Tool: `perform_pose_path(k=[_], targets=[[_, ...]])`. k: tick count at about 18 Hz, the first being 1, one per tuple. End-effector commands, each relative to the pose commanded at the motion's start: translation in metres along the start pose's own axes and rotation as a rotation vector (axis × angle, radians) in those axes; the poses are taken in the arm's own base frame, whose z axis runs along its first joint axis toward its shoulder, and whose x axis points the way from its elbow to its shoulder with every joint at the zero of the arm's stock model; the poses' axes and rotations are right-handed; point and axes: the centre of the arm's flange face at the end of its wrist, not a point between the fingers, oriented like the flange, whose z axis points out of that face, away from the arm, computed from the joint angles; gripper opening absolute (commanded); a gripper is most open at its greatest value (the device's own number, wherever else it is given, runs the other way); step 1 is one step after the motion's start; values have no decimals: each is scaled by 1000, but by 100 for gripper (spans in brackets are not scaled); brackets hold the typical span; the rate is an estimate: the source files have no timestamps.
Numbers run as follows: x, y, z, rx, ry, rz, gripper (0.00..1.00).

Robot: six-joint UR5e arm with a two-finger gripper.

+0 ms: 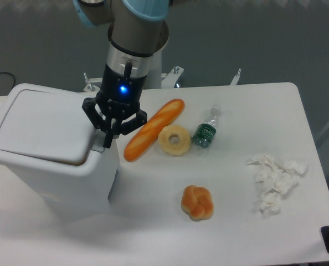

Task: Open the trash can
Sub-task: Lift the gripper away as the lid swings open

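Gripper [107,138], fingers nearly together, touches trash can [48,149] at its right lid edge

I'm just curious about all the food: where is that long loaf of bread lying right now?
The baguette lies slanted near the middle of the white table, just right of the trash can and the gripper, its lower end beside the ring-shaped pastry.

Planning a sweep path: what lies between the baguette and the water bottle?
The ring-shaped pastry sits between the baguette and the water bottle, touching both, as the fixed camera shows.
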Motion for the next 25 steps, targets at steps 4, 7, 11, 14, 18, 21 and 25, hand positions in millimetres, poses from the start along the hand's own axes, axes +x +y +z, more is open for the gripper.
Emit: perform_pose_path(k=[4, 7, 11, 14, 18, 21, 25], targets=[[0, -1, -2, 4, -2, 1, 7], [1, -5, -10, 23, 0, 14, 49], [-3, -15, -22, 60, -25, 33, 100], [-33, -18, -27, 83, -70, 11, 100], [-112, -7, -23, 24, -179, 122, 100], [-183, 7, -7, -30, -195, 187, 100], [-251, 29, 9, -143, -279, 248, 100]])
